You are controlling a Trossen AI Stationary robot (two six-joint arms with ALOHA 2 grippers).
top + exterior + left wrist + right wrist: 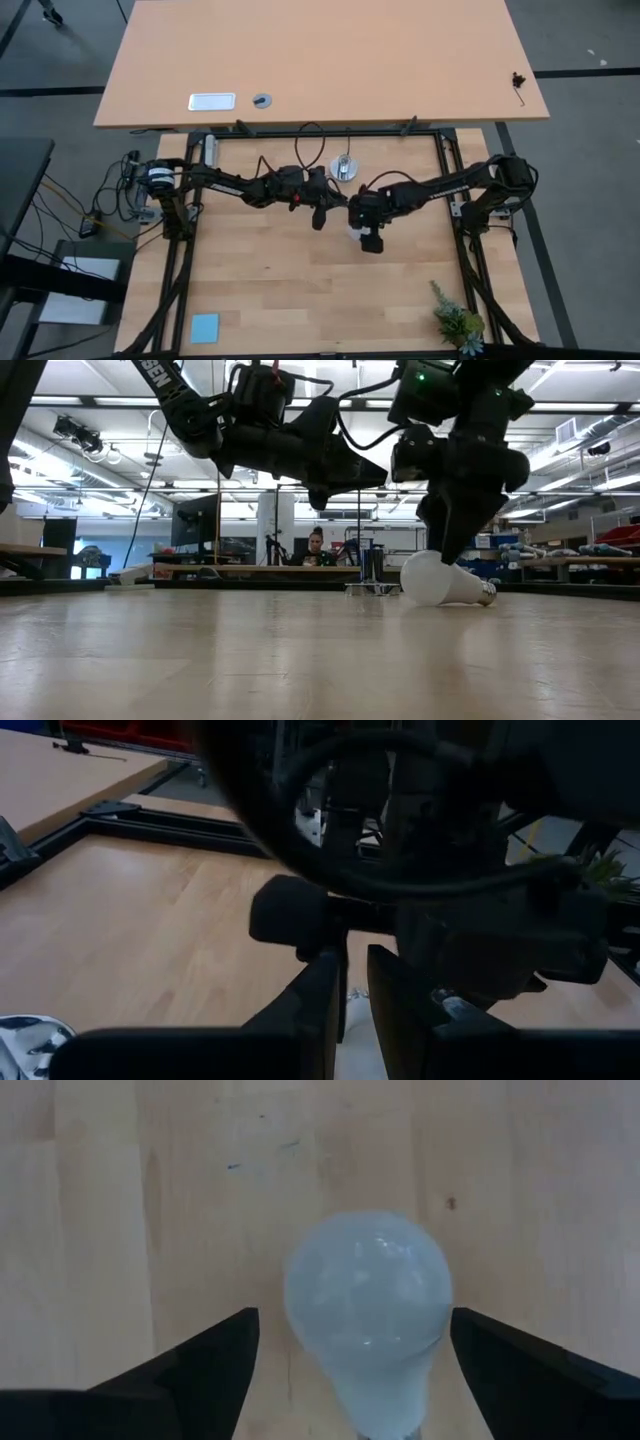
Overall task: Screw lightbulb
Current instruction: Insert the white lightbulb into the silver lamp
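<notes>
Lying on its side on the table [200,660], the lightbulb [368,1312] is flanked, untouched, by the wide-spread right gripper [355,1355]; left gripper [318,218] beside the bulb, mostly closed.

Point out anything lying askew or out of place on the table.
The lightbulb lies on its side on the table, metal base level with the wood rather than screwed in. The right gripper hangs over it, fingers open on either side, not touching. The socket sits apart near the back edge, with no bulb in it.
</notes>
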